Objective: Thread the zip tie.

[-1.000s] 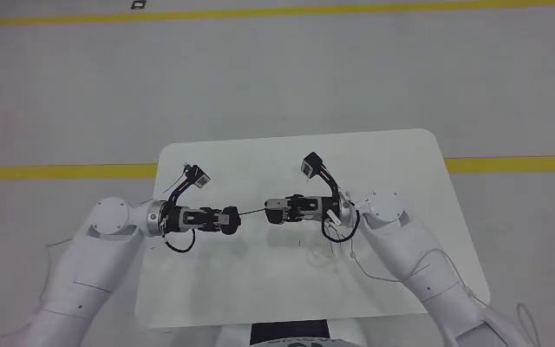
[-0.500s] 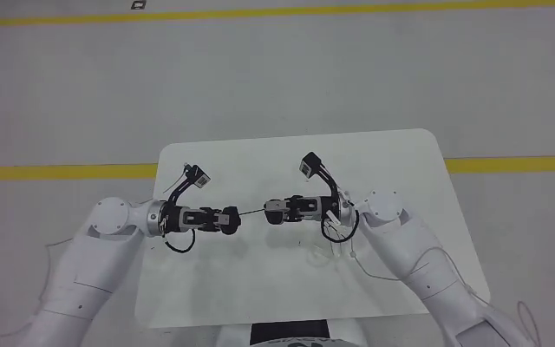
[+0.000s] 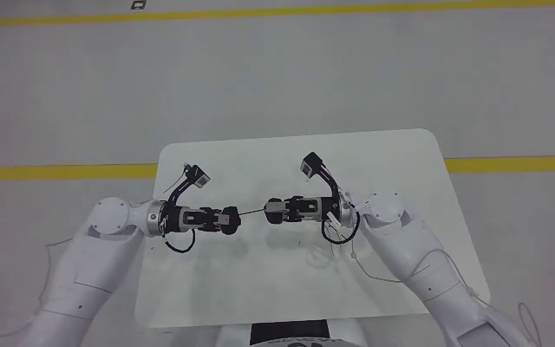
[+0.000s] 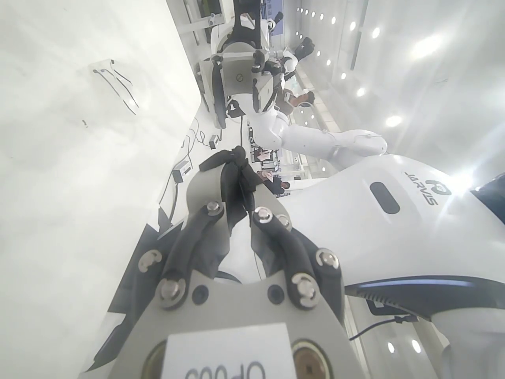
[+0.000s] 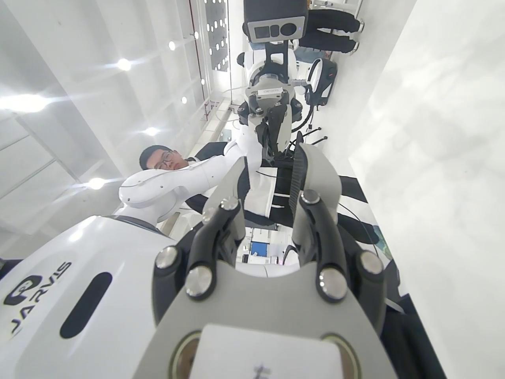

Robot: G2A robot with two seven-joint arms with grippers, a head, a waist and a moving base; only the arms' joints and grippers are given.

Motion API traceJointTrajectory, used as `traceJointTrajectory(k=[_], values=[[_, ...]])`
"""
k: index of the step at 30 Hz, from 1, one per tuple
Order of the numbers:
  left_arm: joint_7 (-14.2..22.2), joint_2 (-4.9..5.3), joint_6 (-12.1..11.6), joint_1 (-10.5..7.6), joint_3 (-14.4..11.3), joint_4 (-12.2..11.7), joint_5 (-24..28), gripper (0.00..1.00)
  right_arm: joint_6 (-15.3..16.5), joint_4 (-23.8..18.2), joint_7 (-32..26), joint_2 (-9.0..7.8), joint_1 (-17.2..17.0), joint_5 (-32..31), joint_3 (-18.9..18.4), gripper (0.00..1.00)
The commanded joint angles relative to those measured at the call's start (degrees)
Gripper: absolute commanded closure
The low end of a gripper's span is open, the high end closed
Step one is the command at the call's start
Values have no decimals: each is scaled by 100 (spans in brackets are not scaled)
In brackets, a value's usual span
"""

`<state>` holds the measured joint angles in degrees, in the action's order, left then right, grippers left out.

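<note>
A thin black zip tie (image 3: 251, 212) spans the short gap between the two grippers above the white table (image 3: 390, 156). My left gripper (image 3: 231, 219) is shut on one end of it, and in the left wrist view the black pads (image 4: 230, 167) are pressed together around the tie. My right gripper (image 3: 270, 211) faces it with its fingers apart. In the right wrist view the right gripper (image 5: 271, 155) stands open in front of the left gripper (image 5: 270, 132). The tie's free end reaches the open jaws; whether it touches them I cannot tell.
Several spare zip ties (image 3: 334, 250) lie loose on the table near the right arm, and they show as thin dark strips (image 4: 116, 86) in the left wrist view. The table's far half is bare.
</note>
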<state>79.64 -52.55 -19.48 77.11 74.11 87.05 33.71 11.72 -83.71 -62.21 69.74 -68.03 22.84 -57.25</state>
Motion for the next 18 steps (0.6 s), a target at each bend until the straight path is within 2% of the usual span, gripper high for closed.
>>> traceJointTrajectory(k=[1,5,18], values=[[0,0,0,0,0,0,0,100,-9,-18,4,-7,-6,-11,-4,80],[0,0,0,0,0,0,0,100,-30,-61,1,-19,-26,-20,2,85],[0,0,0,0,0,0,0,100,-42,-154,34,-36,-27,-12,61,87]])
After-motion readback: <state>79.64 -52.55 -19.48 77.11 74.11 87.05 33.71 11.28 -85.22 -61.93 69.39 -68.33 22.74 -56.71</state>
